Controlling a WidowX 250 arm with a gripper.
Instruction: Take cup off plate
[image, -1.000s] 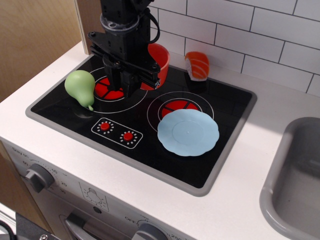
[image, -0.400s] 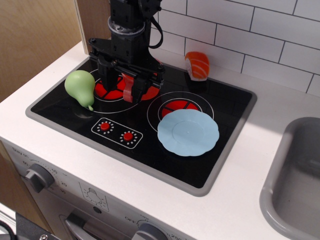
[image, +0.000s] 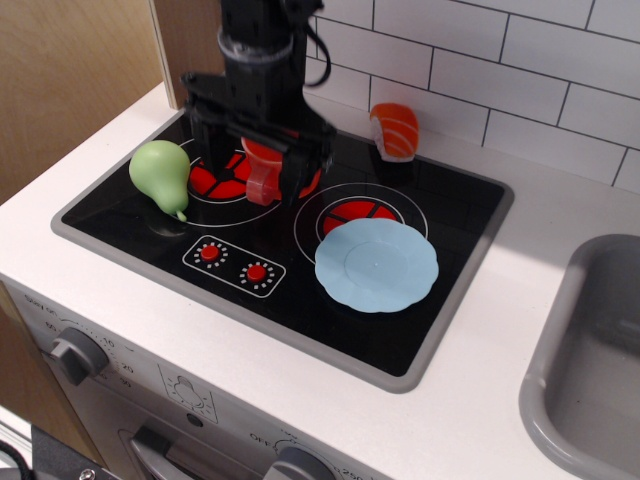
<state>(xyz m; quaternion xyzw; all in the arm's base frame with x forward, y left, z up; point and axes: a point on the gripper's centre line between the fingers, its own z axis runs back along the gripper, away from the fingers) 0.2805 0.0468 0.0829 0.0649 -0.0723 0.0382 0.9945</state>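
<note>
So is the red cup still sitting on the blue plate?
No, it is off. The plate lies bare on the stove, and the cup is over the left burner, under the gripper.

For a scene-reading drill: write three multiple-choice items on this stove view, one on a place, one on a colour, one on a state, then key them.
1. Where is the cup?
A. on the plate
B. over the left burner, under the gripper
C. in the sink

2. What colour is the plate?
A. light blue
B. green
C. white

3. What lies on the plate?
A. the pear
B. the sushi piece
C. nothing

Key: B, the cup shows between the fingers of the gripper, apart from the plate; A, its scalloped disc is pale blue; C, its surface is bare.
</note>
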